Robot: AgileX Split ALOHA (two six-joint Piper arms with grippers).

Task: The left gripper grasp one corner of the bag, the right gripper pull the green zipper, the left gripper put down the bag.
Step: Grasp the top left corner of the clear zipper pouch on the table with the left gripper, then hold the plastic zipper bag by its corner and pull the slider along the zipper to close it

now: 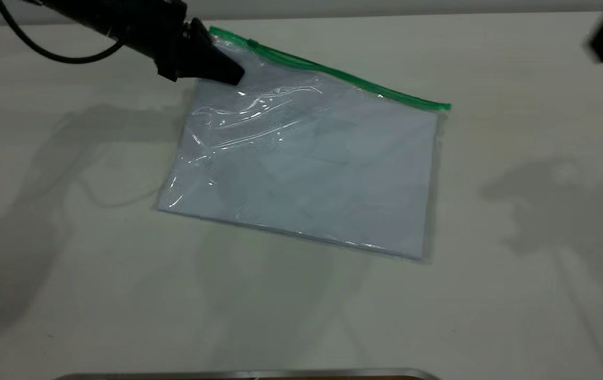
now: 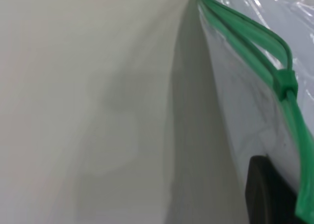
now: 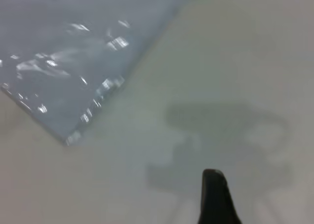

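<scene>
We see the bag [image 1: 307, 169] as clear glossy plastic, smooth but wrinkled near its held corner with bright glare streaks, and flat matt white paper sheets [image 1: 333, 200] showing through it. The green zipper [image 1: 333, 71] looks to us like smooth, slightly shiny moulded plastic, its slider [image 2: 284, 82] the same green plastic, while the left gripper [image 1: 212, 60] is matt black plastic, with part of the arm behind it looking wrapped in shiny film. We read the table [image 1: 491, 295] as a smooth matt off-white surface, with a brushed metal strip [image 1: 248, 374] at its near edge.
</scene>
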